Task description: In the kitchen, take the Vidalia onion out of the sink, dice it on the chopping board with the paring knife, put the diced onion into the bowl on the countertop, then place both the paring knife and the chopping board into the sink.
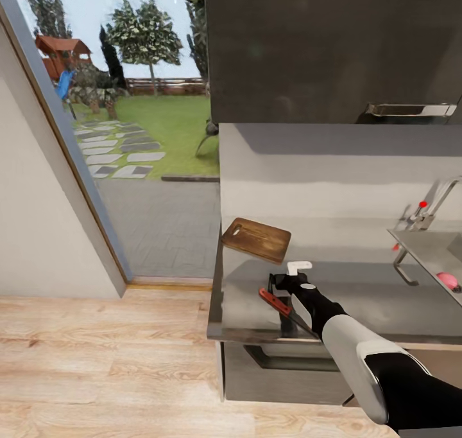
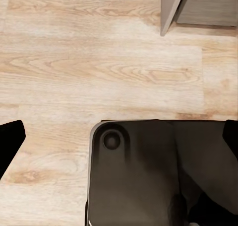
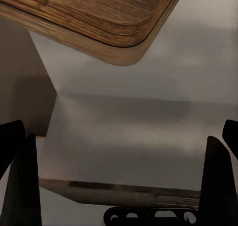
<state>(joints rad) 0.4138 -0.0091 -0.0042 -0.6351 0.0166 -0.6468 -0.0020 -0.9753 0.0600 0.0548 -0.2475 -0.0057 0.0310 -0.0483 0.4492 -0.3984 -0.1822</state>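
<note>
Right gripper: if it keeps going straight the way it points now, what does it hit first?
Probably the countertop. The right gripper points down at the bare countertop, with the board off ahead of it; nothing lies between, though depth is unclear.

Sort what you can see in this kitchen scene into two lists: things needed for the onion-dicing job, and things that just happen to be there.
Part of the job:
chopping board
paring knife
Vidalia onion
sink
countertop
right gripper

Just there:
wooden floor
wall cabinet
garden outside
</note>
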